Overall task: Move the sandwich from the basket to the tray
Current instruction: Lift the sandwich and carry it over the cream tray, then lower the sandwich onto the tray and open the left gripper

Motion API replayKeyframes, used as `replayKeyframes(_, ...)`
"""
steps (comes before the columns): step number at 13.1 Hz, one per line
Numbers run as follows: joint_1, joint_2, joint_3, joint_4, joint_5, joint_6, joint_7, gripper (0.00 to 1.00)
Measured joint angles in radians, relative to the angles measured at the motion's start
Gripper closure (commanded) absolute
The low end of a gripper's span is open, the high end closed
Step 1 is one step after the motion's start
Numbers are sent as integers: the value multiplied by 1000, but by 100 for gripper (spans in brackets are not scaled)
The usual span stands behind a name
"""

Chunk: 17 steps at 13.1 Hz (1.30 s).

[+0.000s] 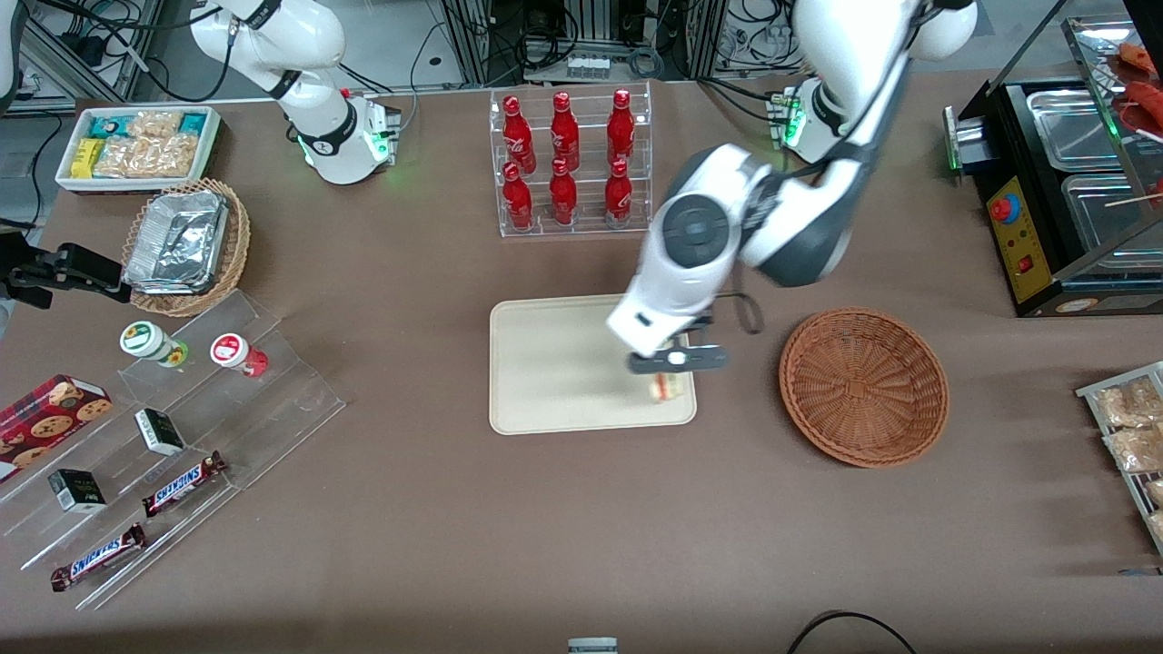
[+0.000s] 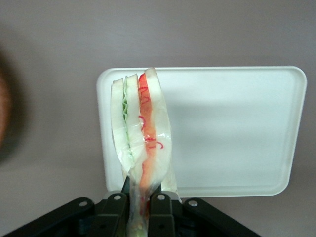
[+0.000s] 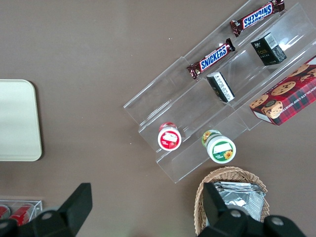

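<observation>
My left gripper (image 1: 677,361) is shut on the sandwich (image 1: 666,387), a wrapped pale wedge with red-orange and green filling. It holds it over the edge of the cream-beige tray (image 1: 554,363) that lies nearest the basket. In the left wrist view the sandwich (image 2: 140,133) sticks out from between the fingers (image 2: 160,210) above the tray's (image 2: 232,128) edge. The reddish-brown wicker basket (image 1: 863,386) stands beside the tray, toward the working arm's end of the table, with nothing in it.
A clear rack of red bottles (image 1: 568,163) stands farther from the front camera than the tray. A clear stepped stand (image 1: 173,454) with snacks and a tan basket of foil containers (image 1: 186,245) lie toward the parked arm's end. A black food warmer (image 1: 1063,191) stands toward the working arm's end.
</observation>
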Motion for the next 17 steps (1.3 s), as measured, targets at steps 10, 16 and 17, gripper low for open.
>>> replayKeyframes(10,-155,237,2,37,15,201,0,100)
replayKeyframes(16,-157,247,4,48,22,201,1,0)
replayKeyframes(17,-157,244,7,56,22,201,0,0)
